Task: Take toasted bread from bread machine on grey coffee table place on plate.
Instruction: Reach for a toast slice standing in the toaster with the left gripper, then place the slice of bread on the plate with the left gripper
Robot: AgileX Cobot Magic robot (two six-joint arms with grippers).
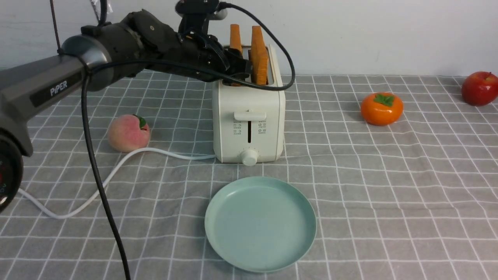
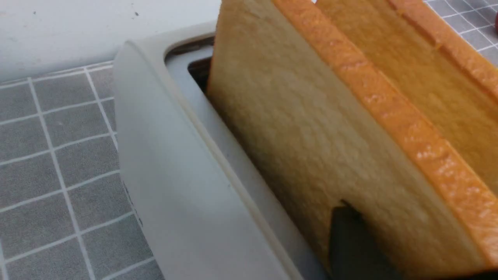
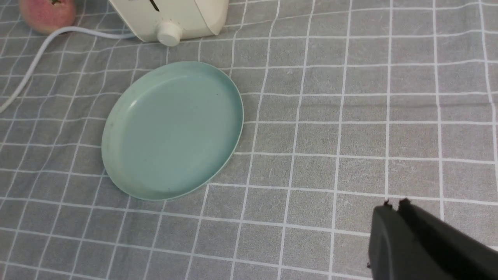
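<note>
- Arm stretched out, left tool at toast slice in toaster, one finger against its face; grip unclear.
- Right tool pinched together above surface.

One dark jaw lies against the tan face of the toast slice standing in the cream toaster. A second slice stands just beyond, and grey checked table shows past the toaster.

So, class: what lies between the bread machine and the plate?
Nothing: only a bare strip of the grey coffee table separates the bread machine from the plate. The front view shows it, and the right wrist view agrees.
</note>
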